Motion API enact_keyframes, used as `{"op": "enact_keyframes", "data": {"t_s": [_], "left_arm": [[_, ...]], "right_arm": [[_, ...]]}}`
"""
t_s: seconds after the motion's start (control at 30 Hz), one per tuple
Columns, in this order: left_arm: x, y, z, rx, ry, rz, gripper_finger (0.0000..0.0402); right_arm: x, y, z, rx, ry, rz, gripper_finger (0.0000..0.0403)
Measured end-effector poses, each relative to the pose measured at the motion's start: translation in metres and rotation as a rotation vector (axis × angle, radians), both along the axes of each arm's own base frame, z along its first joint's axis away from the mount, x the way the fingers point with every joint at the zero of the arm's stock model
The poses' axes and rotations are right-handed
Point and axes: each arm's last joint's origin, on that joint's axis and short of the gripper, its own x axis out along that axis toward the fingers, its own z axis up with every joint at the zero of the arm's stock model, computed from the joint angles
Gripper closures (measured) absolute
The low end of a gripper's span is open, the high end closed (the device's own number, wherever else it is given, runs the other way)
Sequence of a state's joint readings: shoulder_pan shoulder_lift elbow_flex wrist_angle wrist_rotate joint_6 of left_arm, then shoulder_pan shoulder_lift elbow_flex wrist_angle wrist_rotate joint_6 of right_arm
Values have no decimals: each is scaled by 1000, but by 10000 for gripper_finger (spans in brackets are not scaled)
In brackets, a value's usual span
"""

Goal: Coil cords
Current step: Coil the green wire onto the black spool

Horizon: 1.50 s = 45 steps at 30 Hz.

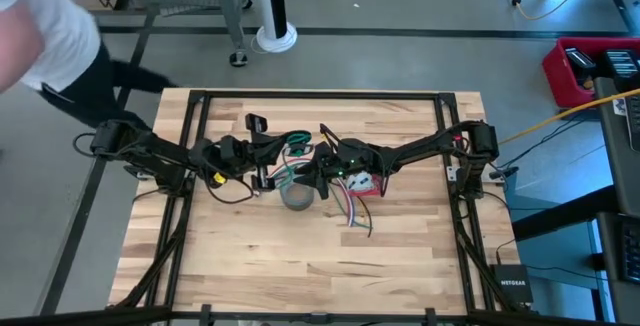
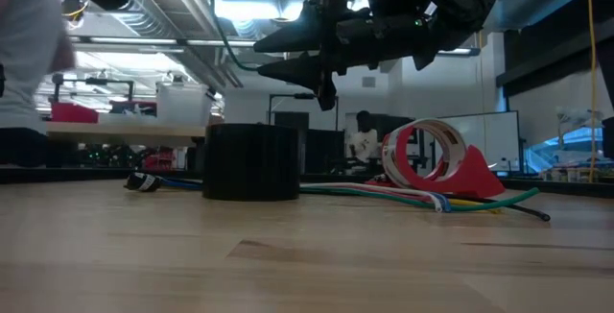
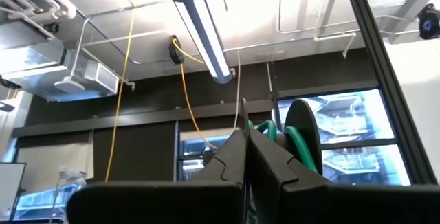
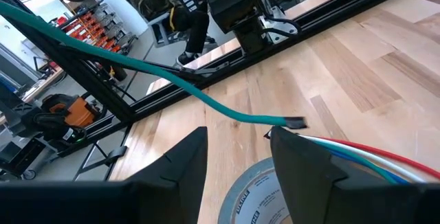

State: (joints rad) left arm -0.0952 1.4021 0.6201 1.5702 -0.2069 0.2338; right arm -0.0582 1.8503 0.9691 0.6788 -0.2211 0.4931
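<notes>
A thin green cord [image 1: 297, 144] hangs looped in the air over the table's middle, at the tip of my left gripper [image 1: 280, 154]. That gripper is shut and tipped upward, and green loops [image 3: 302, 145] show just past its fingers [image 3: 234, 155]. The cord's free stretch [image 4: 137, 66] runs down to a small dark plug [image 4: 294, 122]. The plug hangs by the fingertips of my right gripper [image 4: 237, 131], which stands open above the grey tape roll [image 4: 261, 196]. I cannot tell whether the plug touches a finger. My left gripper is shut on the green cord near its looped part [image 3: 265, 131], fingers slanting upward. The shut fingers hide the place of contact. The cord is lifted clear of the table, its loops beside the fingertips and its free end hanging slack toward the right gripper.
The grey tape roll [image 1: 297, 196] stands on the table under the grippers. A red tape dispenser [image 1: 365, 184] sits to its right, with a bundle of coloured cords [image 1: 355, 211] lying on the wood. A person [image 1: 40, 36] stands at the far left corner.
</notes>
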Motion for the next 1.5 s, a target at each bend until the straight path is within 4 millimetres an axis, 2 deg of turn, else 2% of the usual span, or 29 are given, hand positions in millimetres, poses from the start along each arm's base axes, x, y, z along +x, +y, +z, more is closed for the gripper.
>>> {"op": "enact_keyframes", "data": {"t_s": [0.37, 0.6, 1.1, 1.5], "left_arm": [[-2, 0, 4, 45, -8, 42, 401], [0, -3, 16, 112, -57, -20, 401], [5, -3, 11, 83, 5, -58, 401], [4, -3, 12, 98, 2, -44, 401]], "right_arm": [[0, 0, 0, 0, 0, 0, 238], [0, 0, 0, 0, 0, 0, 238], [1, 0, 6, 28, -59, -5, 238], [1, 0, 3, 35, -21, -7, 238]]}}
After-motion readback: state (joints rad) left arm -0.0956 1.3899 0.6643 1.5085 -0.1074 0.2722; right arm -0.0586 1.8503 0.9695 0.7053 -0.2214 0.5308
